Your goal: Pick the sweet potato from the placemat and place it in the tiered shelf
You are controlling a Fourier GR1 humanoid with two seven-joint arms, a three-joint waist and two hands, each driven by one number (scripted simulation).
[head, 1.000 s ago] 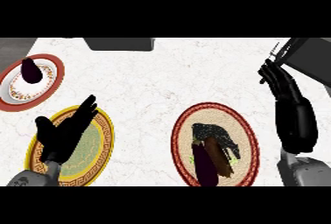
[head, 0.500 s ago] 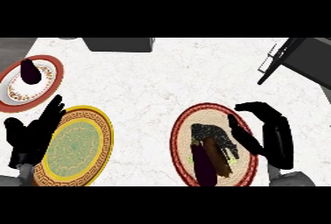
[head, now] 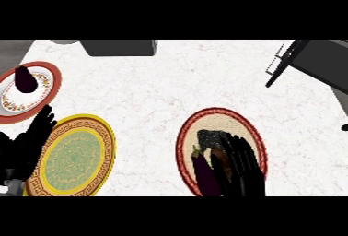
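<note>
1. The right hand (head: pixel 239 161) has moved in over the round mat (head: pixel 253 133) near the counter's front edge. Its fingers are straight, gripping nothing.
2. The sweet potato (head: pixel 206 174) lies on that mat, beside the fingers.
3. The shelf (head: pixel 319 60) waits at the back right corner.
4. The left hand (head: pixel 28 143) rests open at the left edge.

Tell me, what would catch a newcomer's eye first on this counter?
Probably the black right hand lying with straight fingers over the round red-rimmed woven placemat at lower right, beside a dark purple vegetable. At lower left, the black left hand rests by a yellow-rimmed green patterned plate; a red-rimmed plate above it carries another dark item.
</note>
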